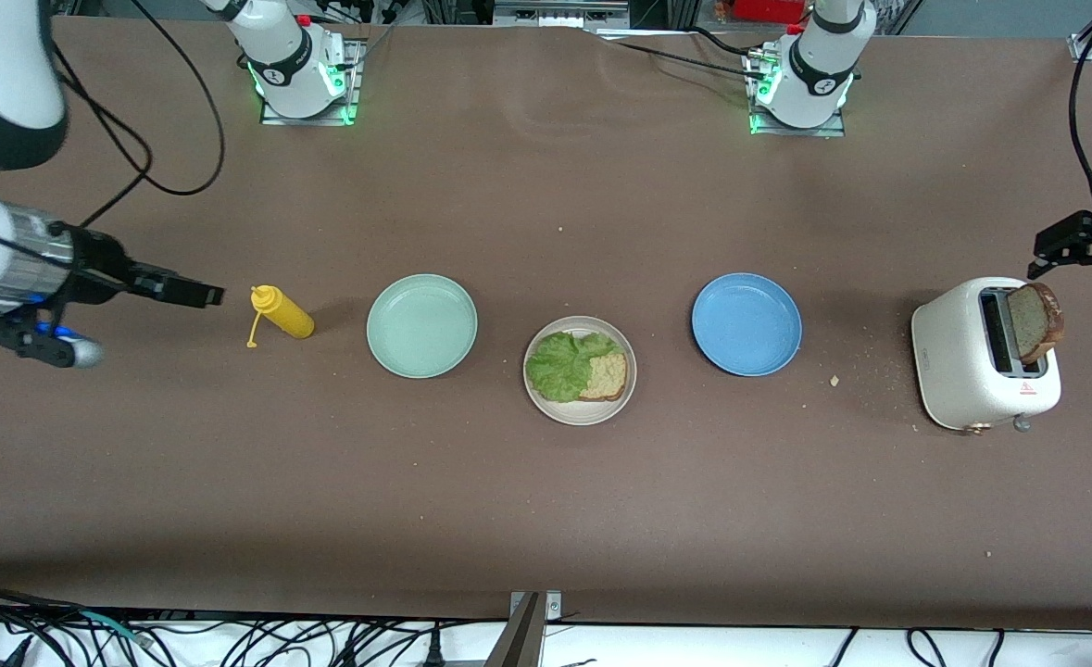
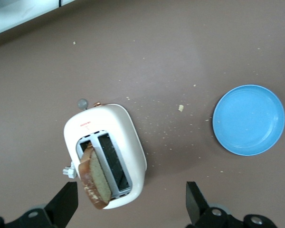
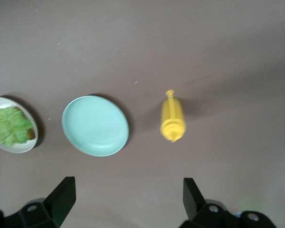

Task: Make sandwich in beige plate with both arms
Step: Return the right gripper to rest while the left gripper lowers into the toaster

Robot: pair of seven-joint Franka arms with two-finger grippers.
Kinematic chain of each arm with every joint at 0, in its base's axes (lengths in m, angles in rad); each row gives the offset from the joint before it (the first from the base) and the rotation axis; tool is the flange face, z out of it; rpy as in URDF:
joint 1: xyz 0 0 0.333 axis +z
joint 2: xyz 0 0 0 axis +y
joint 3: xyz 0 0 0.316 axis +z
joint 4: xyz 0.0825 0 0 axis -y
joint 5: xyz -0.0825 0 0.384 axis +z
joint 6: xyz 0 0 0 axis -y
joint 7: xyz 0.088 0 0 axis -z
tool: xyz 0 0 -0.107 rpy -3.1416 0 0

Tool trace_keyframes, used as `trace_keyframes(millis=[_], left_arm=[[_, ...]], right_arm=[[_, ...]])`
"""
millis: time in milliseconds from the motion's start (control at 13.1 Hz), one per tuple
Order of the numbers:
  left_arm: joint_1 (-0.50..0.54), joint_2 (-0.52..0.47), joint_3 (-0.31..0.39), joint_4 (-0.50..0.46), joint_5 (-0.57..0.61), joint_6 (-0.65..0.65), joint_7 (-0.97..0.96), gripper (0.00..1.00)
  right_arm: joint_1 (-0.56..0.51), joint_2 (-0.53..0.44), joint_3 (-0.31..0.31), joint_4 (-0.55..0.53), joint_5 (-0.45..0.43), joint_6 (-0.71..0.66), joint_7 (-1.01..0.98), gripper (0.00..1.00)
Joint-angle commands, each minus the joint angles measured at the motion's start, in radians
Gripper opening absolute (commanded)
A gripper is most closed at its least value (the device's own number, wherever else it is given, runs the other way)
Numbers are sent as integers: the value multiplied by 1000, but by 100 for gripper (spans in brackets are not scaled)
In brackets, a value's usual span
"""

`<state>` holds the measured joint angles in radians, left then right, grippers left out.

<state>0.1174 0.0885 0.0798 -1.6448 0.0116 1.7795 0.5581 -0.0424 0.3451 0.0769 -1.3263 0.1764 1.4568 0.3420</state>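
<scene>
**Q:** Where does everything stand?

**A:** I see the beige plate [image 1: 535,394] mid-table, holding a bread slice [image 1: 607,374] under a lettuce leaf [image 1: 559,367]. The second slice [image 1: 1037,320] pokes from the white toaster [image 1: 967,366]. My left gripper [image 2: 131,203] hovers over it, fingers spread; my right gripper [image 3: 128,202] moves, empty and open, away from the mustard bottle [image 1: 282,311].

**Q:** Risks?

**A:** The tilted slice may crumble or slip, or the toaster may lift with it.

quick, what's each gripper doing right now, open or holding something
Left gripper: jaws open, holding nothing, over the toaster and its bread slice.
Right gripper: jaws open, holding nothing, up beside the yellow bottle.
</scene>
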Motion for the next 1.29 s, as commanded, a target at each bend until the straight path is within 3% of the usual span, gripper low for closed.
trace_keyframes(millis=[0,152,380,913,1065,1217], left_arm=[[51,48,-9,13,34,23,26,100],[74,57,-9,13,33,23,14,100],[133,88,-11,20,18,34,9,100],[157,180,-9,17,19,43,8,100],[160,201,-9,10,25,53,6,100],[188,230,-9,-1,22,92,5,100]], right_arm=[[-17,-40,3,-74,-127,28,-160,100],[-40,-67,-5,-150,-147,117,-259,99],[-40,-164,-25,-347,-153,343,-281,99],[-63,-208,-46,-376,-163,336,-308,100],[-57,-242,-37,-370,-242,336,-296,100],[-24,-273,-49,-369,-261,336,-296,100]])
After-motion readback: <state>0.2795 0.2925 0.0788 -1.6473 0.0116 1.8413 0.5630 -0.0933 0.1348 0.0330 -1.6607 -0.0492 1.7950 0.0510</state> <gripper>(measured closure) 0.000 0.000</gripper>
